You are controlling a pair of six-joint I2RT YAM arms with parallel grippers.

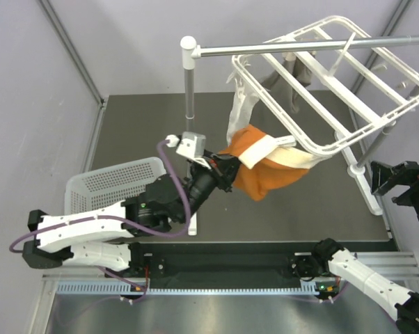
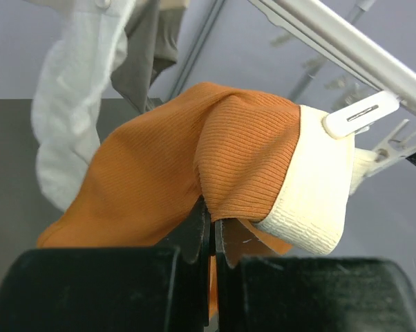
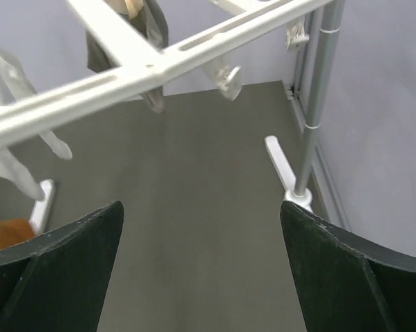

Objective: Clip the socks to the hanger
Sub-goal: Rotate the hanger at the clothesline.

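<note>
Left tool (image 2: 211, 228) pinched shut on orange sock (image 2: 159, 166), fabric bunched just above its tips. Pale cuff up-right of it, touching a clip (image 2: 360, 114). Right tool (image 3: 200, 207) gaping, empty, hanger (image 3: 146, 72) bar overhead.

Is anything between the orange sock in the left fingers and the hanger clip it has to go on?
Nothing visible. The left gripper is shut on the orange sock, and its pale cuff lies against a white clip of the hanger. The white sock hangs off to one side, not between them.
</note>
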